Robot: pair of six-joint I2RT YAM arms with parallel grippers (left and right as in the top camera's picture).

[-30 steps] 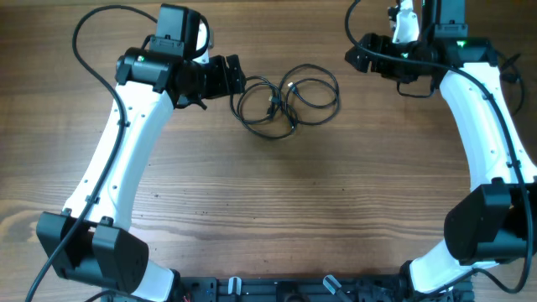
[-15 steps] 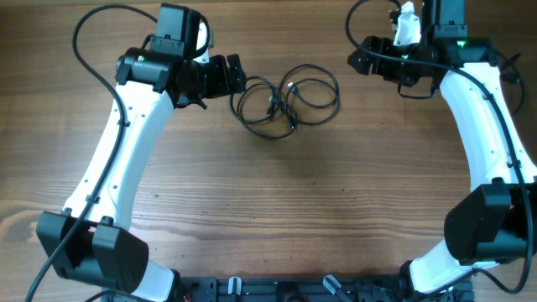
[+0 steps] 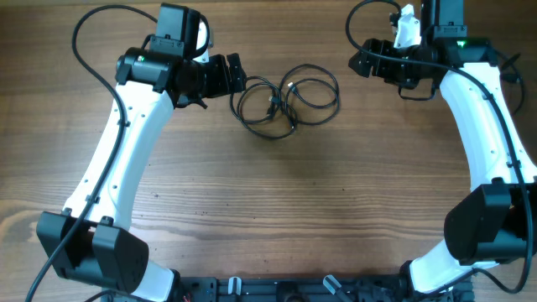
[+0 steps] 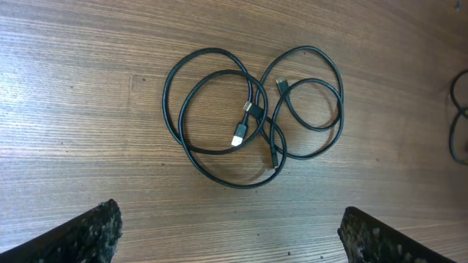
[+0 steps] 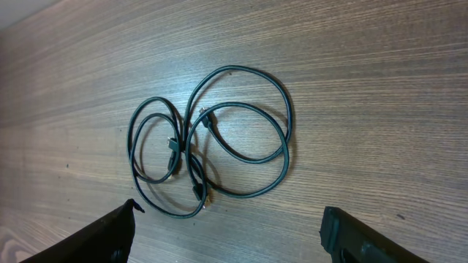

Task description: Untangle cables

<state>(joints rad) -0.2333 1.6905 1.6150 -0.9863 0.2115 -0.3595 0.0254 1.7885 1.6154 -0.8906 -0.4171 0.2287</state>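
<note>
Wooden table (image 3: pixel 277 193) — tangled cables (image 4: pixel 252 109), untouched

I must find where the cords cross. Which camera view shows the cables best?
The left wrist view: the cables lie large and central, so loops, crossings and plug ends show clearly. The right wrist view shows them whole, plug ends less clear. The overhead view shows them whole but small.

A brown wood-grain worktop (image 3: pixel 294 201) fills every view (grain running from 9 to 3 o'clock overhead). Along its 6 o'clock edge sits a black rail (image 3: pixel 277 289) carrying small grey fittings.
</note>
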